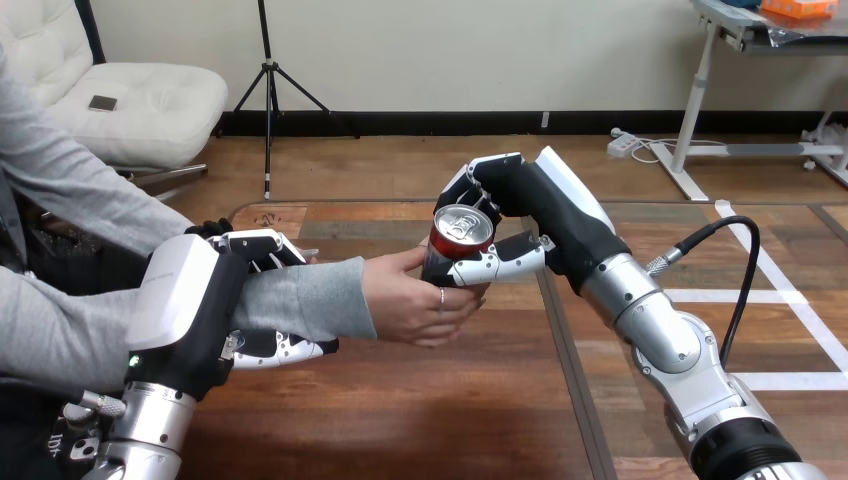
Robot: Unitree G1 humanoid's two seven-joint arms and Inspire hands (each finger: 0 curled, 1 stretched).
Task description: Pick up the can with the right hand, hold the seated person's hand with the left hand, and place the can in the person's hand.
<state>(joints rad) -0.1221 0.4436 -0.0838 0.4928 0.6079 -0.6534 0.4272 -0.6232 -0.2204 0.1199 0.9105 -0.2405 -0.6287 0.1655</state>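
The person's arm reaches across the table from the left and blocks the way. The can, right hand and person's hand crowd the middle. Near wood lies open.

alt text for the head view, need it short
The robot's right hand holds a can over the wooden table, and the person's hand is closed round its lower part. The left hand grips the person's grey-sleeved forearm.
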